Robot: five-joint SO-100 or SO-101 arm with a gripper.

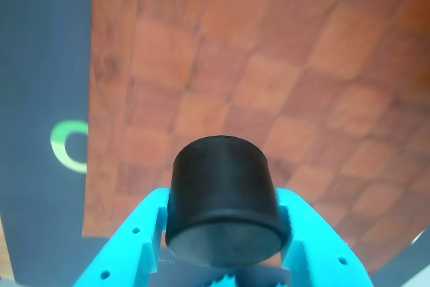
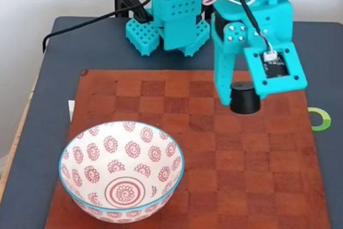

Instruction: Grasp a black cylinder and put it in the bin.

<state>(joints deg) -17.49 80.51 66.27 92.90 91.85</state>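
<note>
Checkered wood board (image 2: 214,159) on dark table (image 2: 53,79) (pale wall behind).

One camera sits close behind the gripper (image 1: 225,233), peering down past the black cylinder (image 1: 225,196) onto the checkered board (image 1: 269,65); the fixed view looks down across that same board (image 2: 214,154) toward the arm

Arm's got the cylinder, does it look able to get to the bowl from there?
Probably yes. The gripper holds the black cylinder over the checkered board, and the bowl sits open at lower left in the fixed view with bare board between them. The cylinder is already lifted off the board.
</note>
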